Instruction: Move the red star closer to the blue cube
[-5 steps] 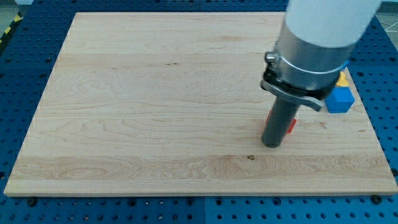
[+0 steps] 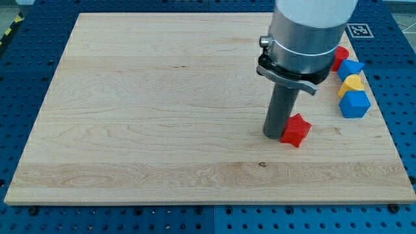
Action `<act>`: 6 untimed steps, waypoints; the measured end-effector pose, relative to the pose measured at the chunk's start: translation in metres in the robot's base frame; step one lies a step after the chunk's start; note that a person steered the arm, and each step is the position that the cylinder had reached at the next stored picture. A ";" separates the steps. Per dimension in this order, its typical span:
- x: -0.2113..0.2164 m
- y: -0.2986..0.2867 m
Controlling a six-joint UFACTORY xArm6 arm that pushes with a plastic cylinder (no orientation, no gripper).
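Observation:
The red star (image 2: pixel 296 129) lies on the wooden board (image 2: pixel 162 110) at the view's right, a little below centre. My tip (image 2: pixel 273 135) rests on the board right against the star's left side. The blue cube (image 2: pixel 355 104) sits near the board's right edge, to the right of the star and slightly above it, well apart from it.
Above the blue cube stand a yellow block (image 2: pixel 351 84), another blue block (image 2: pixel 350 67) and a red block (image 2: pixel 340 57) in a column along the right edge. The arm's large grey body (image 2: pixel 305 32) hides part of the board's upper right.
The rod has moved left and slightly up the view, uncovering the red star and the column of blocks. The star now shows fully to the right of the tip.

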State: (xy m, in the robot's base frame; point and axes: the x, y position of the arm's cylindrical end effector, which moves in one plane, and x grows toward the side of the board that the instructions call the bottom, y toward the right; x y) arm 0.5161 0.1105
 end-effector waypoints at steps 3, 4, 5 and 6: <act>-0.003 0.066; -0.003 0.097; -0.003 0.107; -0.003 0.094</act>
